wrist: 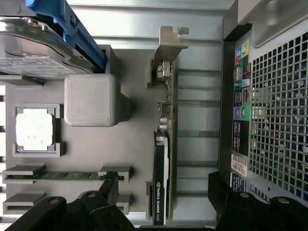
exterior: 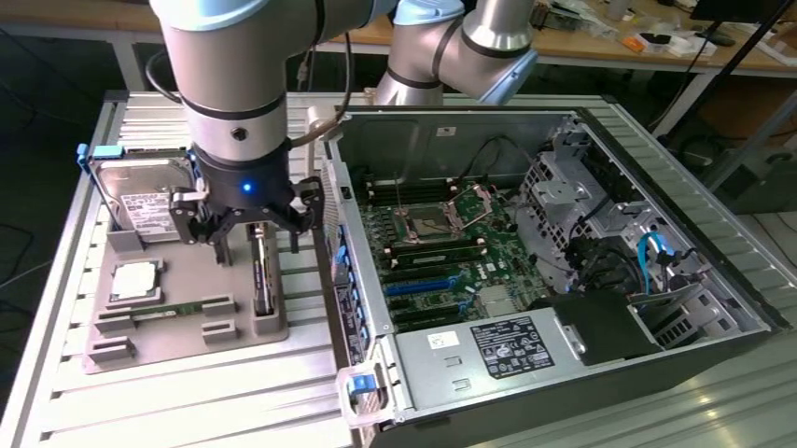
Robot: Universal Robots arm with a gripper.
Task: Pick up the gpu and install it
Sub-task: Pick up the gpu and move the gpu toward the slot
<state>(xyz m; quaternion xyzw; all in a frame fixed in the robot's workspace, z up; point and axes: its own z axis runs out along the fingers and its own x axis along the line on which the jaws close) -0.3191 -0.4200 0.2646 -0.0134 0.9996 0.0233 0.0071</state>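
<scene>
Slatted metal table (exterior: 187, 401), grey tray (exterior: 187, 327) beside the open computer case (exterior: 697, 308); gpu (wrist: 161, 178) stands on edge in its tray slot (untouched); gripper (exterior: 256, 245) hovers directly above, jaws spread wide.

The ribbed metal table (exterior: 187, 401) carries two things. A grey tray (exterior: 174, 266) lies flat at 9 o'clock in the exterior view. An open computer case (exterior: 436, 131) lies on its side at 3 o'clock, just beside the tray's edge.
</scene>
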